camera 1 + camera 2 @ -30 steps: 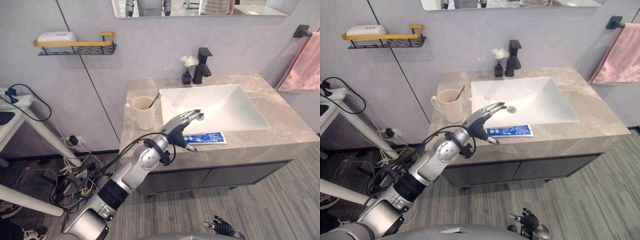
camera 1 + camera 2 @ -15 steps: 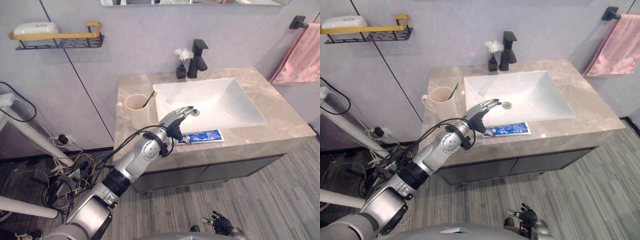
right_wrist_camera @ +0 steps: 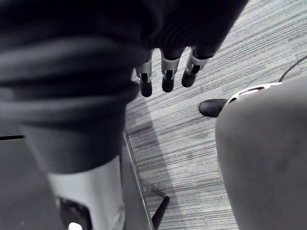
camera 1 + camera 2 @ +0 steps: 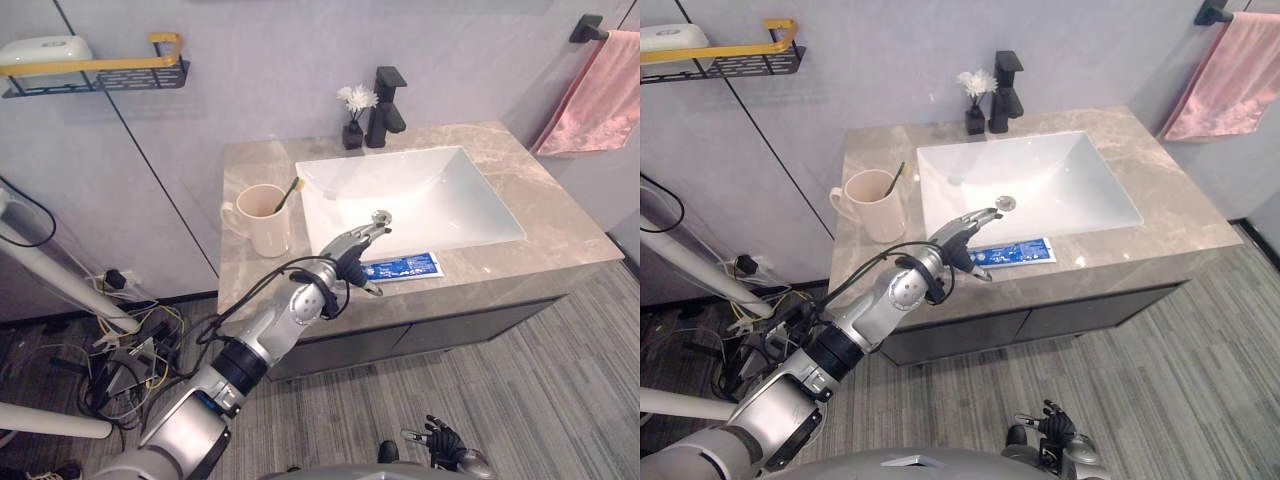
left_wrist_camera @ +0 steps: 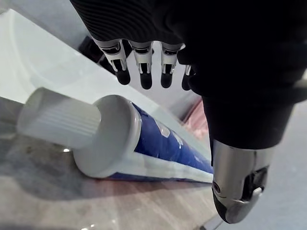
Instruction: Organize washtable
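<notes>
Countertop (image 4: pixel 560 235): toothpaste (image 4: pixel 405 267) by left robot hand (image 4: pixel 352 248)

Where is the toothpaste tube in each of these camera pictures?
Left eye view: toothpaste tube on the counter, before the sink.
Right eye view: same spot.
Left wrist view: close, just past the fingers.
Right wrist view: faces the floor.
Shared landmark: left hand by its cap.

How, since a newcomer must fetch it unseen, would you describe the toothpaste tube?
Find the stone countertop with the white sink. On the strip in front of it lies the toothpaste tube, its white cap by the left hand. It alone is blue and lying flat; the cream mug stands upright.
</notes>
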